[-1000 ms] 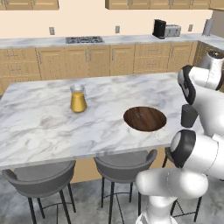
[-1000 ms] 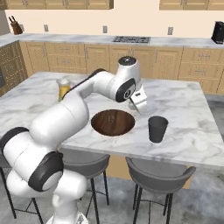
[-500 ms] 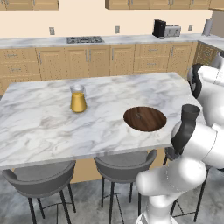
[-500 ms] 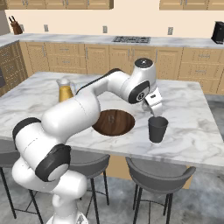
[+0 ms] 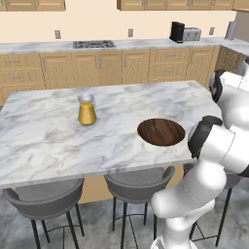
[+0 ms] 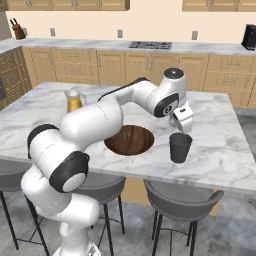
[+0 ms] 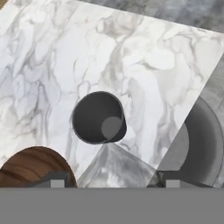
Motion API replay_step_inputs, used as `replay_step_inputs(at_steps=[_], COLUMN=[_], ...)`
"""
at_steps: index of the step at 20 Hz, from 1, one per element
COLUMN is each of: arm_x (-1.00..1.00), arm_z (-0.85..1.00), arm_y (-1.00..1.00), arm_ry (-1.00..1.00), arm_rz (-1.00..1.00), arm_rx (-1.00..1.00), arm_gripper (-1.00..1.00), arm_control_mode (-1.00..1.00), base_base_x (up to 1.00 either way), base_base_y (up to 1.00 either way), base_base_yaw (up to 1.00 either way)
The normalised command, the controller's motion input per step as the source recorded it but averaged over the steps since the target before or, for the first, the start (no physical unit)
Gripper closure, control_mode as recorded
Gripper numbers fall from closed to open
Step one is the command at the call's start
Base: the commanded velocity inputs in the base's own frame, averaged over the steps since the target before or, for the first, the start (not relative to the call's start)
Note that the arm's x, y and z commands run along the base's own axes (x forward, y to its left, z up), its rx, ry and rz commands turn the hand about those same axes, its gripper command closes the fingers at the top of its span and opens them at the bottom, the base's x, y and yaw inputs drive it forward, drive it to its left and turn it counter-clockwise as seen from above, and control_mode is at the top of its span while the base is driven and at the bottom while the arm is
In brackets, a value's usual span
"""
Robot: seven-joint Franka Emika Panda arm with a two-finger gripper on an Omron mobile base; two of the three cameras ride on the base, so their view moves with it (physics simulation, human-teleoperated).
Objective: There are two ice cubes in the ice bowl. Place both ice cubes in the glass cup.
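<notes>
The glass cup (image 6: 180,147) is a dark grey tumbler standing on the marble island to the right of the ice bowl (image 6: 129,140), a wide brown wooden bowl. My gripper (image 6: 181,124) hangs just above the cup's rim. In the hand view the cup (image 7: 99,117) lies open-mouthed below, slightly left of the fingers. A clear ice cube (image 7: 116,167) sits between the two fingertips, with my gripper (image 7: 113,180) shut on it. The bowl's edge (image 7: 31,169) shows at lower left. From the left base the bowl (image 5: 161,132) shows, while my arm hides the cup.
A clear glass of orange liquid (image 6: 74,101) stands on the island's left part, also in the left base view (image 5: 87,109). Grey bar stools (image 6: 183,200) line the island's near edge; one seat (image 7: 205,144) lies below the hand. Counters and cabinets run along the back wall.
My arm has swung right from over the ice bowl to above the glass cup, carrying the ice cube. Bowl, cup and orange glass have stayed put.
</notes>
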Motion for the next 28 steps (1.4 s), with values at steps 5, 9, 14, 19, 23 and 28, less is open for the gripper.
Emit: replay_step_inputs(at_steps=[5, 9, 14, 19, 23, 28], arm_x=[0.12, 0.13, 0.04, 0.28, 0.34, 0.23], arm_z=[-0.43, -0.4, -0.06, -0.01, -0.05, -0.05], arm_y=[0.0, 0.0, -0.01, -0.09, -0.16, -0.13], arm_ry=[0.03, 0.02, 0.01, 0.0, 0.0, 0.0], arm_rz=[0.0, 0.0, 0.01, 0.0, 0.0, 0.0], arm_rx=[0.0, 0.0, 0.0, 0.0, 0.01, 0.11], arm_gripper=[1.0, 1.0, 1.0, 1.0, 1.0, 1.0], arm_control_mode=[-1.0, -1.0, -1.0, -1.0, -1.0, -1.0], base_base_x=[0.0, 0.0, 0.0, 0.0, 0.0, 0.0], base_base_y=[0.0, 0.0, 0.0, 0.0, 0.0, 0.0], base_base_yaw=[0.0, 0.0, 0.0, 0.0, 0.0, 0.0])
